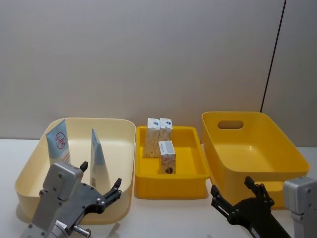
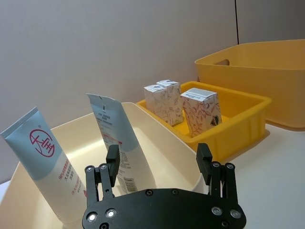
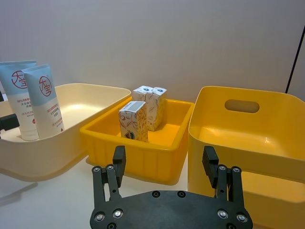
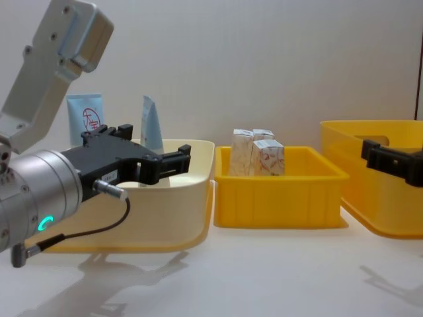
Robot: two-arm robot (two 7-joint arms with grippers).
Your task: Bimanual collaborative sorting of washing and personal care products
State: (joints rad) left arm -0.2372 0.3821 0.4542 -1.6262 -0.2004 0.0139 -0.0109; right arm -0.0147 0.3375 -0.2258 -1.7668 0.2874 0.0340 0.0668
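Two white squeeze tubes [image 1: 58, 144] with light-blue tops and a red round logo stand in the rounded cream plastic bin [image 1: 115, 130]. Three cream cartons [image 1: 167, 154] with reddish print stand in the small yellow bin [image 1: 171, 187] in the middle. The big glossy yellow bin [image 1: 257, 148] with a slot handle sits to the right. Surface [image 1: 168, 218] is smooth and white. Wall [image 1: 148, 59] is plain grey, with a thin dark vertical line [image 1: 272, 64] at right. Left gripper [image 1: 101, 174] is at the cream bin's near rim, jaws wide apart, empty. Right gripper [image 1: 231, 185] is by the big bin's near side, also spread and empty.
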